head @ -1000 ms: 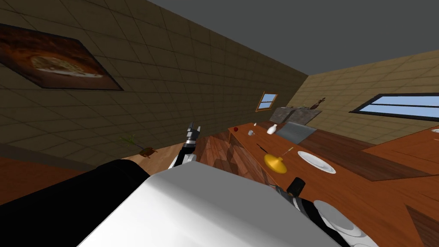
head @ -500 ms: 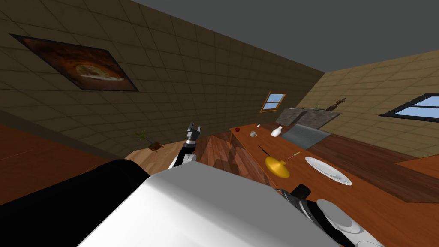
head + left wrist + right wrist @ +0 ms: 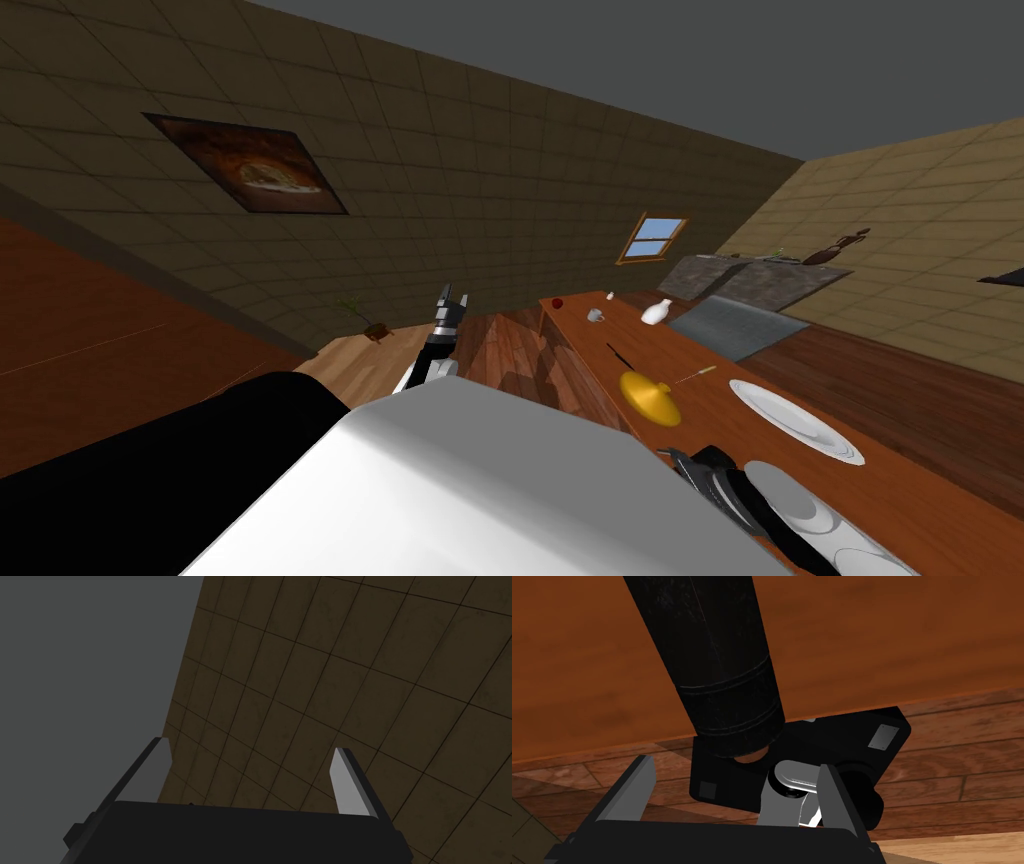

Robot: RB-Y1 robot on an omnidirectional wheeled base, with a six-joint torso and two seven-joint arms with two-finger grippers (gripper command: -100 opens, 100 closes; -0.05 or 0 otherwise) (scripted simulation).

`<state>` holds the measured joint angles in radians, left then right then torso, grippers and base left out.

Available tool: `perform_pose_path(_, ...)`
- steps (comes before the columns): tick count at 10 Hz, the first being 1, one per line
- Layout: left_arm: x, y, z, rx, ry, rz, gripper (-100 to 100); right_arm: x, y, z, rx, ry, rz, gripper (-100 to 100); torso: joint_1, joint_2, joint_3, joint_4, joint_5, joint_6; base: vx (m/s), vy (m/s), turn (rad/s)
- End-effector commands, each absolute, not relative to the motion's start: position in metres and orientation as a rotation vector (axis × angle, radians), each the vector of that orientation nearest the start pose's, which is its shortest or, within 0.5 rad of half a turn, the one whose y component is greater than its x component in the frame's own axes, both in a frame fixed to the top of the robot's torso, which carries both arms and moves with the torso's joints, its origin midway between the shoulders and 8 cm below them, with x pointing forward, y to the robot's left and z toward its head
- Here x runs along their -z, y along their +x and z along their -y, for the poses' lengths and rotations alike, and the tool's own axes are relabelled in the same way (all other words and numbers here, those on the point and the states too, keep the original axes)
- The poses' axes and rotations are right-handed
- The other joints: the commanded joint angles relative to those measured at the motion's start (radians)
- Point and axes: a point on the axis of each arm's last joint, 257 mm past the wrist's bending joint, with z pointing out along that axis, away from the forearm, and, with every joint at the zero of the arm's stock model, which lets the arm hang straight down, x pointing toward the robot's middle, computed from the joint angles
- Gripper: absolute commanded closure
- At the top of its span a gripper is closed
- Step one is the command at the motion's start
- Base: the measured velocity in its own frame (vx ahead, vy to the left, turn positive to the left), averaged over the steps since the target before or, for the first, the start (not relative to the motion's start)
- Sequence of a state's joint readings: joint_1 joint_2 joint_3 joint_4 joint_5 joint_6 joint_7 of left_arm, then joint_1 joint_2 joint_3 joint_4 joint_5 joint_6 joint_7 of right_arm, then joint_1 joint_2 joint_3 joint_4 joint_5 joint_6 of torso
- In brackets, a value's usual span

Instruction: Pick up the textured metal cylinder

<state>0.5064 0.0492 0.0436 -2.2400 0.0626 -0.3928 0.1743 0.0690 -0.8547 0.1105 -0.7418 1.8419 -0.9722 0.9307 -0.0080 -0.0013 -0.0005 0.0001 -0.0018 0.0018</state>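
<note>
My view has swung over the last second, the table (image 3: 710, 410) sliding across it, so I judge I'm squaring up. The dark cylinder (image 3: 722, 676) sits at the table's edge, just beyond the right gripper (image 3: 734, 762), fingers spread wide and empty. The left gripper (image 3: 250, 751), well off the table, is spread and empty too.

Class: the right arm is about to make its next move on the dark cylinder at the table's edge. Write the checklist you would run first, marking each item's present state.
1. right gripper open: ok, its fingers stand wide apart with nothing between them.
2. dark ringed cylinder in sight of the right wrist view: ok.
3. Cylinder lined up with the finger gap: ok, its near end sits roughly midway.
4. Fingers around the cylinder: not ok, its near end lies beyond the fingertips.
5. Cylinder's footing on the table: cannot tell, its far end is out of frame.
6. left gripper out of the way: ok, open and raised off to the side of the table.
</note>
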Motion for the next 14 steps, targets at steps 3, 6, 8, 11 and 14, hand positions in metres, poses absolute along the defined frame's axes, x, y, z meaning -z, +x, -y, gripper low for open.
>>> perform_pose_path(3,0.016,0.364,-0.304,1.414,-0.858,-0.656,0,0.515,0.163,0.572,-0.001,-2.386,-1.959,-100,0.001,-0.001,0.000,0.000,0.000,0.000,-0.007,-0.063,0.097)
perform_pose_path(6,0.016,0.364,-0.304,1.414,-0.858,-0.656,0,0.508,0.163,0.600,0.039,-2.513,-1.935,-100,-0.001,-0.001,-0.001,0.000,0.000,0.000,-0.006,-0.089,0.147)
perform_pose_path(8,0.016,0.364,-0.304,1.414,-0.858,-0.656,0,0.505,0.163,0.610,0.053,-2.561,-1.924,-100,-0.001,0.000,0.000,0.000,0.000,0.001,-0.017,-0.088,0.078)
perform_pose_path(11,0.016,0.364,-0.304,1.414,-0.858,-0.656,0,0.507,0.157,0.608,0.062,-2.569,-1.933,-100,0.005,-0.001,-0.001,0.000,0.001,0.001,0.012,-0.025,-0.019)
perform_pose_path(14,0.016,0.364,-0.304,1.414,-0.858,-0.656,0,0.510,0.142,0.606,0.077,-2.603,-1.938,-100,0.002,-0.006,-0.003,-0.001,0.000,0.001,0.071,-0.049,-0.055)
